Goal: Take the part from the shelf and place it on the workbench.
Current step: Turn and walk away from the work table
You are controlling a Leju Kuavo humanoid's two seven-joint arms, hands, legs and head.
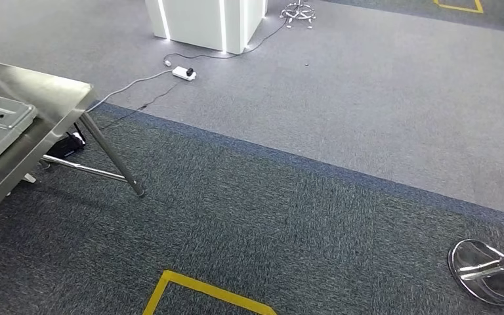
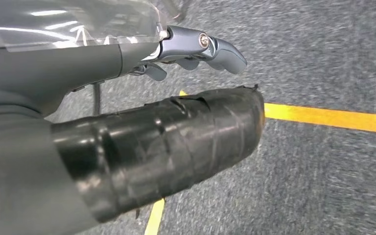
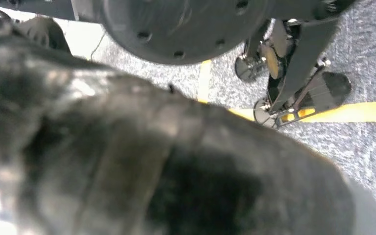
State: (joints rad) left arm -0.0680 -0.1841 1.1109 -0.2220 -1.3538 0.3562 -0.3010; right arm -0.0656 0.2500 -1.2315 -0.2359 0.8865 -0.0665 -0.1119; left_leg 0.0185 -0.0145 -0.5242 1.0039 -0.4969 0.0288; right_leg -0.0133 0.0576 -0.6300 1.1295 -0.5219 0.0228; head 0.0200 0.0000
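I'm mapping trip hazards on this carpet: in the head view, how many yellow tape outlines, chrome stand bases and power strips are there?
Yellow tape outlines: 2
Chrome stand bases: 2
Power strips: 1
Total: 5

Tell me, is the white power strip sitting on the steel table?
No, the white power strip lies on the grey carpet, well beyond the steel table at the head view's left edge.

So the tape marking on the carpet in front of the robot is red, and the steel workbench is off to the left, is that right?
Not quite. The tape marking on the carpet is yellow, not red, as the head view shows. The steel workbench is indeed off to the left.
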